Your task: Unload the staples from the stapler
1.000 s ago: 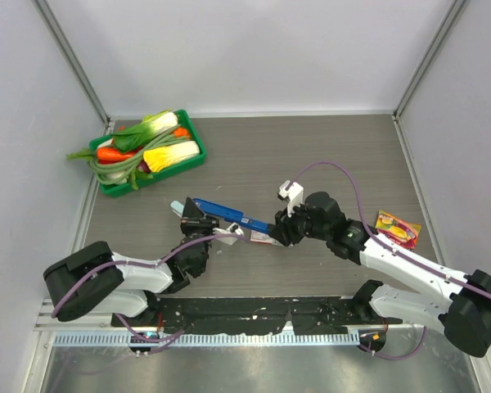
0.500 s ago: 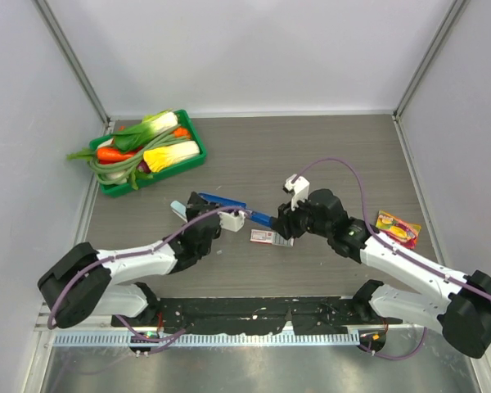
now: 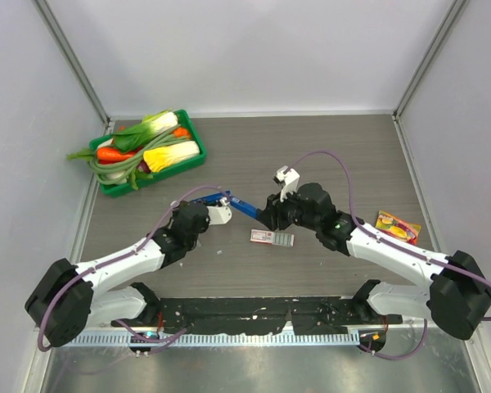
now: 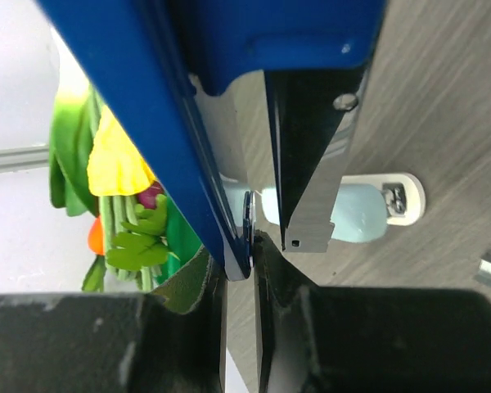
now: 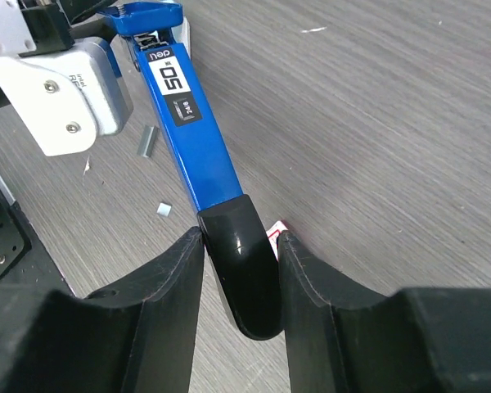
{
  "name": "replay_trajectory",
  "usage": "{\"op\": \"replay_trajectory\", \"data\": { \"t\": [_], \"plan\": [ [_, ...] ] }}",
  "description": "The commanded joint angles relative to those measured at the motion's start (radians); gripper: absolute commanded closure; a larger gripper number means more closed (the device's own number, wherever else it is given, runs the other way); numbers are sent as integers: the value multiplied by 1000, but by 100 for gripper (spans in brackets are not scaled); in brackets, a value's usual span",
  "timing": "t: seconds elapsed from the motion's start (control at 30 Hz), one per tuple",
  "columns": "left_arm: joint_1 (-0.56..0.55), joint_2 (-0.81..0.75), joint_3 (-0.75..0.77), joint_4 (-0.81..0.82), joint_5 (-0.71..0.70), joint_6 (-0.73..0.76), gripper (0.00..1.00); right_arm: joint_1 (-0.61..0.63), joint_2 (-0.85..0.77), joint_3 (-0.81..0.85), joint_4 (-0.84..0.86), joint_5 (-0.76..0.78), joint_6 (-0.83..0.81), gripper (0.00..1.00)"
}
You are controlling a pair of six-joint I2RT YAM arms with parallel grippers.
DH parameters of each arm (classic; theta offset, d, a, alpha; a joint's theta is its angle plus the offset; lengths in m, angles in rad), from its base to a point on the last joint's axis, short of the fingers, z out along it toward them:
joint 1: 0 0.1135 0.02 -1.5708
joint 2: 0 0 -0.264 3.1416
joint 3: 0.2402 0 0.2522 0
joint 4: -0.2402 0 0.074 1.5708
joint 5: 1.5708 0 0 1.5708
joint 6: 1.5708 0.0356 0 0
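Note:
The dark-blue stapler (image 3: 239, 205) is held between both grippers above the table, left of centre. My left gripper (image 3: 206, 210) is shut on a thin edge of one free end; in the left wrist view (image 4: 247, 246) the blue arm (image 4: 139, 90) and the silvery inner rail (image 4: 311, 164) hang spread apart. My right gripper (image 3: 268, 215) is shut on the black tip of the long blue arm (image 5: 192, 139), the fingers (image 5: 159, 286) pressing both sides. A short staple strip (image 5: 147, 141) lies on the table below.
A pink-and-white small box (image 3: 272, 237) lies just in front of the stapler. A pale-blue oblong with white base (image 4: 368, 209) lies under the left gripper. A green tray (image 3: 198, 157) of toy vegetables stands back left. A snack packet (image 3: 398, 228) lies at the right.
The right gripper has carried its end of the stapler slightly left and toward the back. The left arm has lowered its gripper.

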Motion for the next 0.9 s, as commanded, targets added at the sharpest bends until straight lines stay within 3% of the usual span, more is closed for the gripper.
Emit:
{"op": "replay_trajectory", "data": {
  "t": [0.0, 0.1, 0.3, 0.4, 0.53, 0.87],
  "plan": [
    [2, -13, -22, -49, 41, -10, 100, 8, -12, 72, 225, 19, 75, 99],
    [4, -14, 54, -175, 90, -91, 100, 14, -11, 79, 225, 16, 86, 99],
    [9, 4, 329, -603, 464, -292, 100, 13, -23, 141, 223, 3, 139, 99],
    [9, 12, 404, -690, 596, -351, 100, 14, -26, 184, 231, -22, 181, 99],
    [9, 18, 453, -736, 679, -371, 100, 17, -30, 224, 228, -33, 209, 99],
    [22, 18, 441, -690, 635, -421, 100, 31, -49, 226, 203, -16, 213, 99]
  ]
}}
